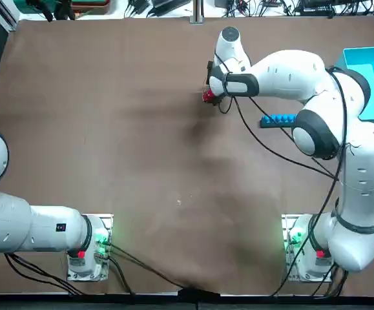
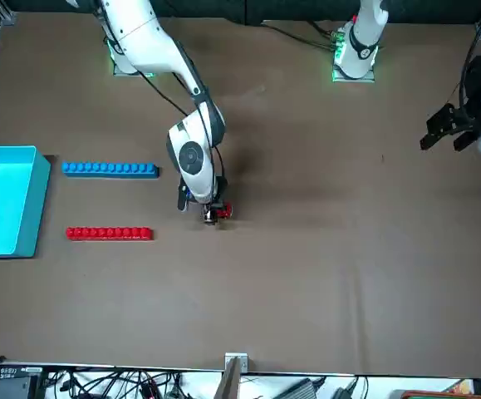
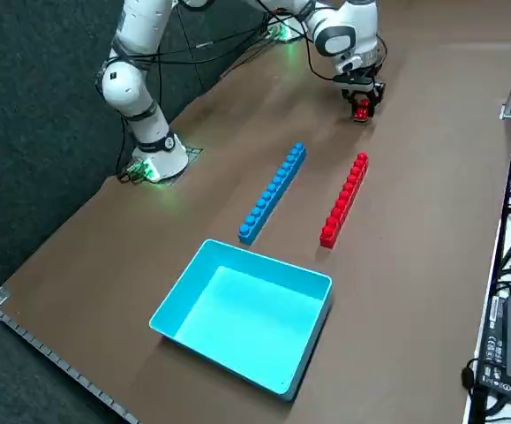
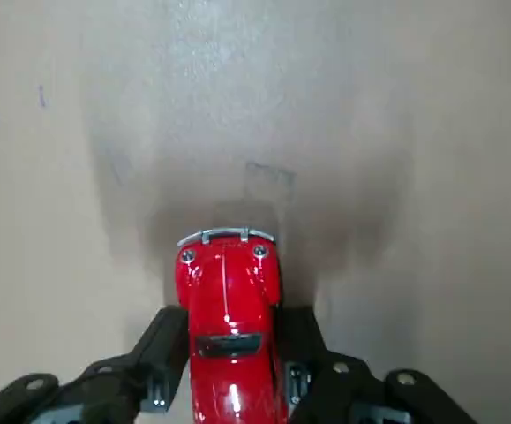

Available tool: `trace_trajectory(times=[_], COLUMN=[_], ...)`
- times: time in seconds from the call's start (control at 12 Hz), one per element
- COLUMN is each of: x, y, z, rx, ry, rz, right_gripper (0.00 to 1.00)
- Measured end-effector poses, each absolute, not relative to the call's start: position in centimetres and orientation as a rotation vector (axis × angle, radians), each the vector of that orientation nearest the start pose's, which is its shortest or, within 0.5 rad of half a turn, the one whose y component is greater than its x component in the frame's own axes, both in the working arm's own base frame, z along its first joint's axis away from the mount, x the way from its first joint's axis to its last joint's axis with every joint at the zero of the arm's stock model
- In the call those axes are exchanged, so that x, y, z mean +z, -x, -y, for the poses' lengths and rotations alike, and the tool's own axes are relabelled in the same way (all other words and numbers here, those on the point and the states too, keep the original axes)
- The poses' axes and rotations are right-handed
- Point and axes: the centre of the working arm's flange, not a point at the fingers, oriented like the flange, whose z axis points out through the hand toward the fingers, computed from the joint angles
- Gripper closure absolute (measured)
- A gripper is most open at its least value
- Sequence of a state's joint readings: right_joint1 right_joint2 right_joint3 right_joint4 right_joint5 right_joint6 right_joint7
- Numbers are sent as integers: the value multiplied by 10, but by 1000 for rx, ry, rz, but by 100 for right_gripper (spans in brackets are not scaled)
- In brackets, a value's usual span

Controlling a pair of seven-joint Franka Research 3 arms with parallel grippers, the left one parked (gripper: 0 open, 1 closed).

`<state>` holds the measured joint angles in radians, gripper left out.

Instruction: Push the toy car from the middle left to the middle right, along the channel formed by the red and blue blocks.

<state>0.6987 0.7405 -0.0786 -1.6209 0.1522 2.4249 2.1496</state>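
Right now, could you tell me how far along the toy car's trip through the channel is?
Done: the blue studded bar and red studded bar lie apart, leaving a lane between them. In hand: the right gripper has its fingers on both sides of the red toy car, just outside the lane's end. Left: the whole push along the lane.

Right end effector (image 4: 237,340) pinching red toy car (image 4: 230,309), a finger against each side.
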Motion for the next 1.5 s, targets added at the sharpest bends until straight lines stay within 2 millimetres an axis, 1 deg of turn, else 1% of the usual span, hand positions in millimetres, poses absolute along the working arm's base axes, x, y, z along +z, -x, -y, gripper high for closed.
trace_trajectory(times=[0.17,0.25,0.33,0.42,0.58,0.67,0.92,1.25,1.42,1.5], x=[195,194,193,197,208,217,245,255,263,271], y=[-562,-561,-560,-562,-566,-570,-580,-584,-591,-597], z=[-417,-420,-423,-430,-434,-436,-442,-445,-441,-438], rx=[59,59,59,58,55,48,48,38,0,-30], ry=[2106,2107,2112,2109,2126,2142,2164,2160,2162,2164], rz=[-2224,-2223,-2220,-2209,-2208,-2207,-2213,-2199,-2194,-2185], right_gripper=[41,38,33,27,6,0,0,0,0,0])
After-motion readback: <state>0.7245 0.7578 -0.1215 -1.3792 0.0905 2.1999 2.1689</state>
